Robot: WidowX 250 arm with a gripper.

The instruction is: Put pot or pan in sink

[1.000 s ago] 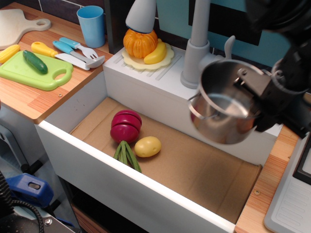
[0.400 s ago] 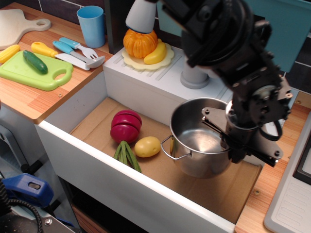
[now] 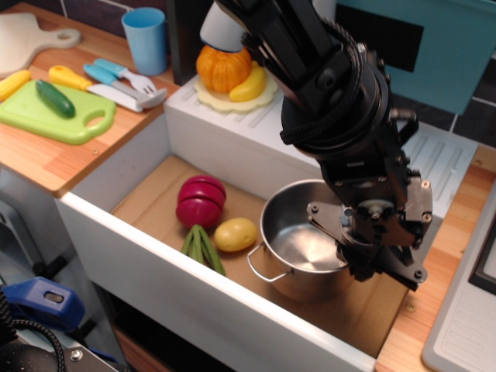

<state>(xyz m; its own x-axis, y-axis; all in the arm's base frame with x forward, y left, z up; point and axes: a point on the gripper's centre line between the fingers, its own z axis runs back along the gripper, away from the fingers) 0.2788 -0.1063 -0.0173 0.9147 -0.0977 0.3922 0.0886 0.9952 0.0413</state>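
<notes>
The shiny steel pot stands upright on the brown floor of the white sink, right of centre, with one wire loop handle pointing to the front left. My gripper comes down from above and is shut on the pot's right rim. The black arm hides the faucet and the pot's right side.
In the sink, left of the pot, lie a dark red vegetable, a yellow potato and a green stalk. An orange and banana plate sits behind the sink. A blue cup, utensils and a green cutting board are on the left counter.
My gripper has carried the pot from the air near the faucet down and to the left into the sink, where it now rests on the floor.
</notes>
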